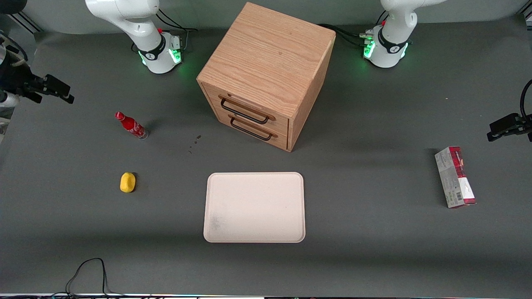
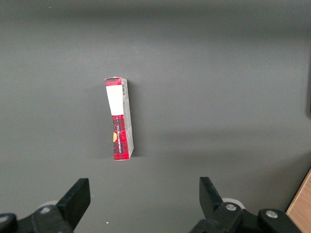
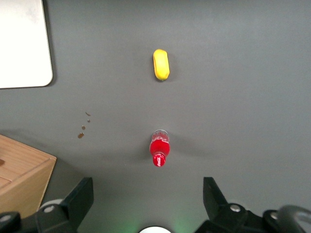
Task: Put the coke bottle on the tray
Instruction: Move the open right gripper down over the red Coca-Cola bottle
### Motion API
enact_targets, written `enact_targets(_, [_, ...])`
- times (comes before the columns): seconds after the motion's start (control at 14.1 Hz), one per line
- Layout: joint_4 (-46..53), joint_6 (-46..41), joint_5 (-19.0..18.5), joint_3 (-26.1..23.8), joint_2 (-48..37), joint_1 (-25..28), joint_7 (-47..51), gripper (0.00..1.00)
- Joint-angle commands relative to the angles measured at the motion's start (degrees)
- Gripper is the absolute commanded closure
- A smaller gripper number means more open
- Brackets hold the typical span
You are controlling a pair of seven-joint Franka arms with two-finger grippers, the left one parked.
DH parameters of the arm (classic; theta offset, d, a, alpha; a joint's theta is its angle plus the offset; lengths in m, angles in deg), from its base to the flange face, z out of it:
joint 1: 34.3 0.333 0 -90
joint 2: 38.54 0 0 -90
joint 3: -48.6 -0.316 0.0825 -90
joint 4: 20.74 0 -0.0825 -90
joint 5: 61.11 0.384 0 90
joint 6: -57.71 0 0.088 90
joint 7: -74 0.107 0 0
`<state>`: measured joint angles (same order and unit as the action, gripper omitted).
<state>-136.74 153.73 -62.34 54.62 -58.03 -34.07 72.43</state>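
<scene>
Bottle (image 1: 131, 125) stands on the worktop (image 1: 374, 249), well apart from the tray (image 1: 254, 207), my gripper (image 3: 148, 199) high above it with fingers wide; it's slim, so I judge an off-centre approach could topple it.

A coke bottle (image 1: 131, 125) stands on the table, well apart from the cream tray (image 1: 254, 207). The gripper (image 1: 52, 89) hovers toward the working arm's end.
</scene>
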Motion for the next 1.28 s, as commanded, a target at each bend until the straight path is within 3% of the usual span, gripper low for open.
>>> enact_targets(0.0, [-11.9, 5.3, 0.1, 0.6, -9.5, 0.9, -1.6, 0.00])
enact_targets(0.43, [-15.9, 6.3, -0.7, 0.7, -10.1, 0.8, -3.9, 0.00])
enact_targets(0.92, [-28.5, 22.1, -1.1, 0.7, -6.8, 0.8, -3.0, 0.00])
enact_targets(1.21, [-30.4, 28.5, -1.1, 1.4, -1.3, 0.8, -3.0, 0.00])
